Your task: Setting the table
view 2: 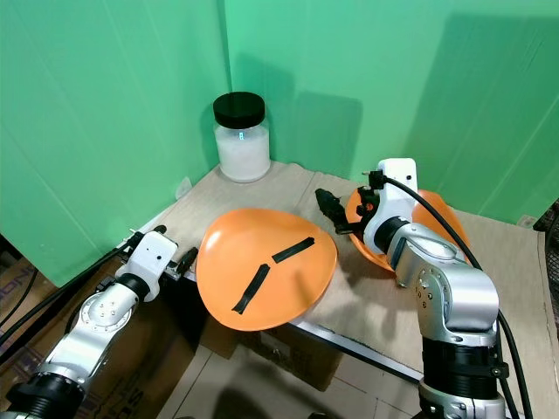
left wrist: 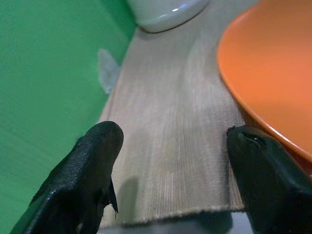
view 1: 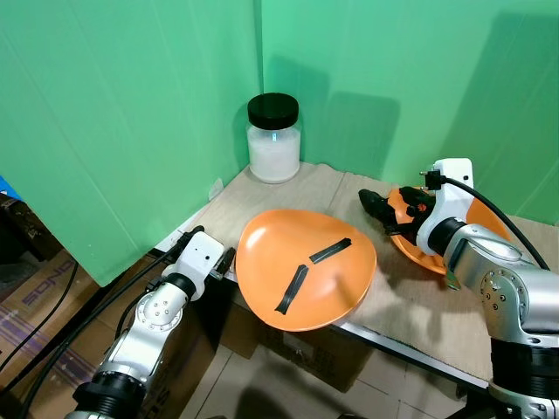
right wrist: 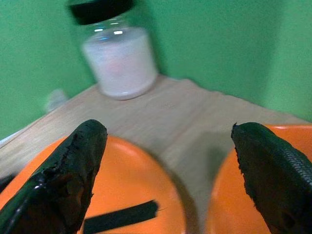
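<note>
On the mat-covered counter [view 1: 288, 196] the large orange plate [view 1: 306, 271] overhangs the near edge, just beside the open, empty left pincer [view 1: 229, 259], while the open, empty right pincer [view 1: 381, 212] hovers by the smaller orange bowl [view 1: 489, 223].

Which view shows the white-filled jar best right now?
The left eye view: the jar stands whole and sharp in the table's back corner. The right eye matches; the right wrist view blurs it, and the left wrist view catches just its base.
</note>
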